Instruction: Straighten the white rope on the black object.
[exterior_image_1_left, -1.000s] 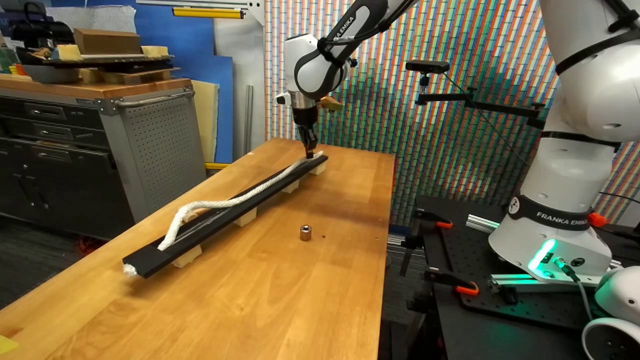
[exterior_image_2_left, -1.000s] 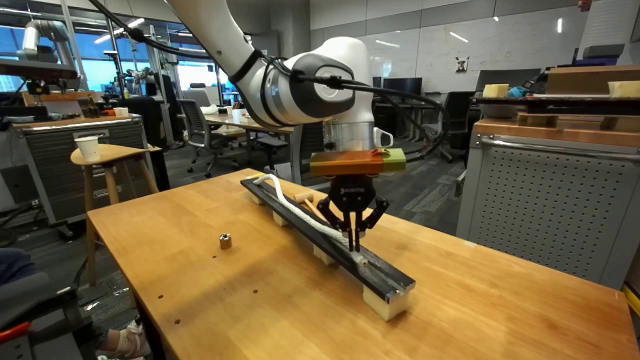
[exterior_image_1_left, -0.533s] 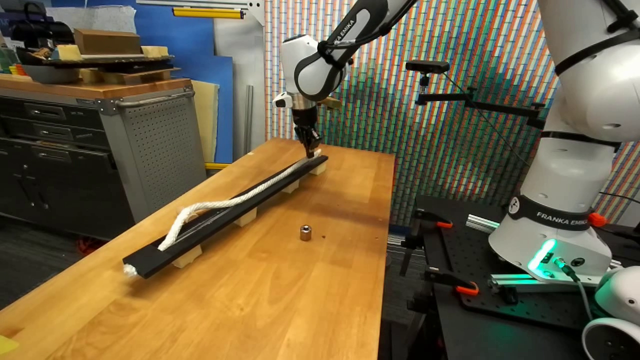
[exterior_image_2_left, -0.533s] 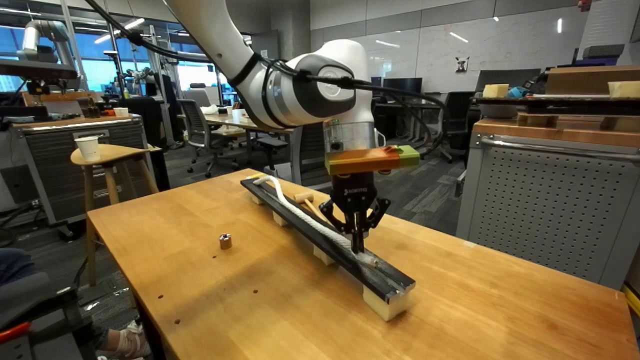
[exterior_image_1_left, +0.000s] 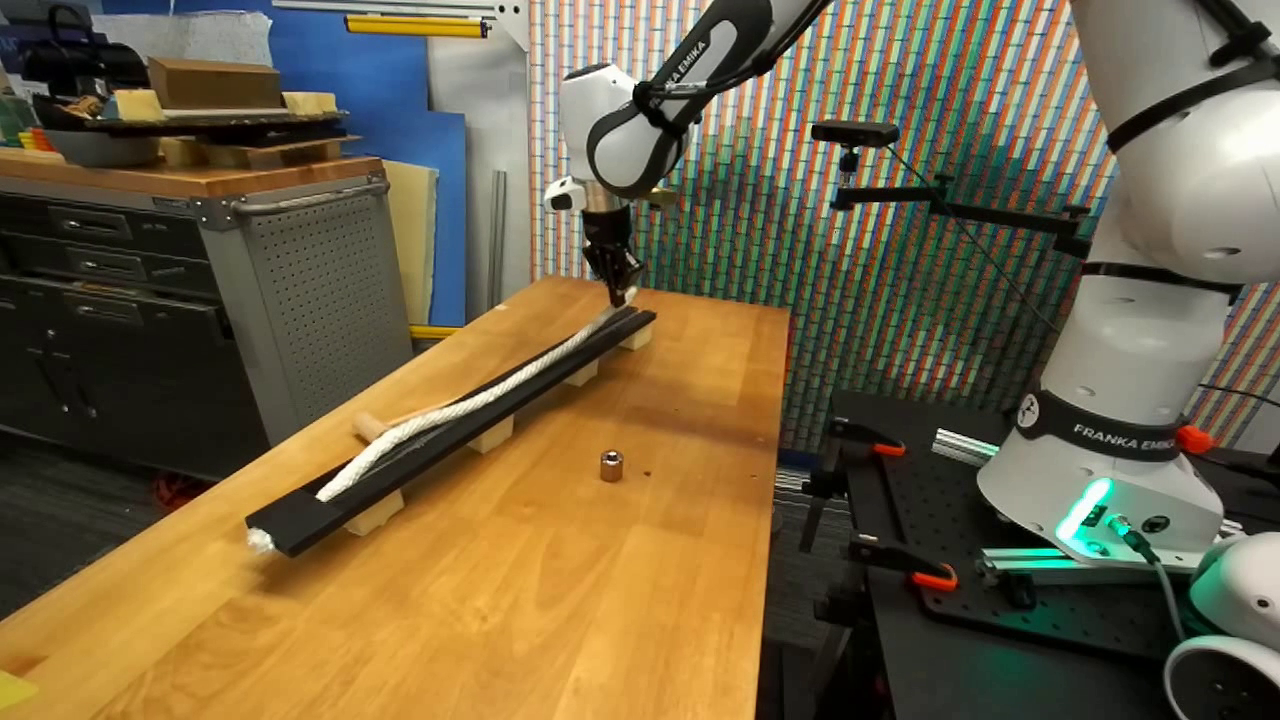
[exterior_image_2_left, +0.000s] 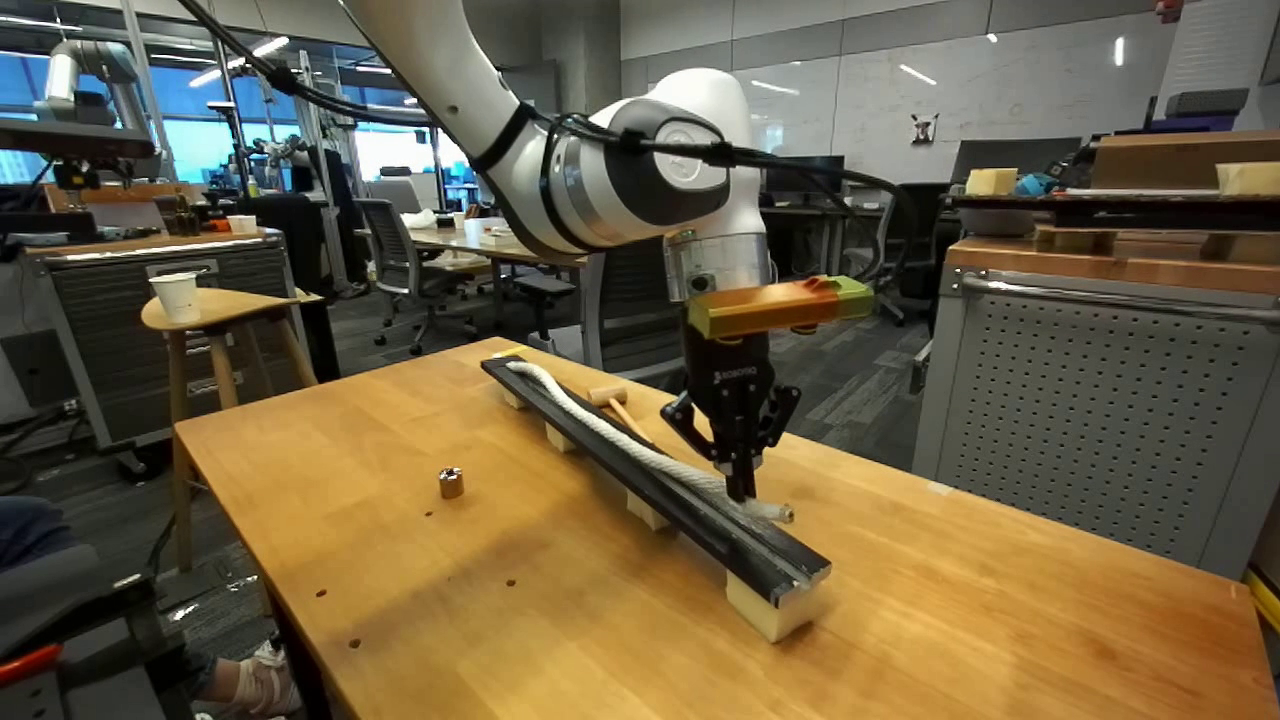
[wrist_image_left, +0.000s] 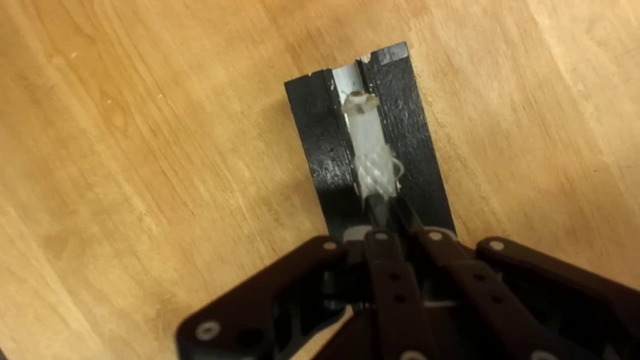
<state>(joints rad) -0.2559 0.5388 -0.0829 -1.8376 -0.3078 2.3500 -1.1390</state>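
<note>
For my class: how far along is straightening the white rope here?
Done: the white rope runs lengthwise along the black rail. Under way: the hand is closed on it near one end, holding that end above the rail. Left: both exterior views show a curve near the rope's other end, probably to be pulled out before lowering and release.

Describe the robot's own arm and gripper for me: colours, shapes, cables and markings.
The arm is white and rounded, with dark grey panels, black straps and black cables. FRANKA EMIKA marks a black band on its base, above a glowing green strip. The gripper is black and two-fingered, with angled side links and pale ROBOTIQ lettering; an orange and green casing sits above it.
</note>
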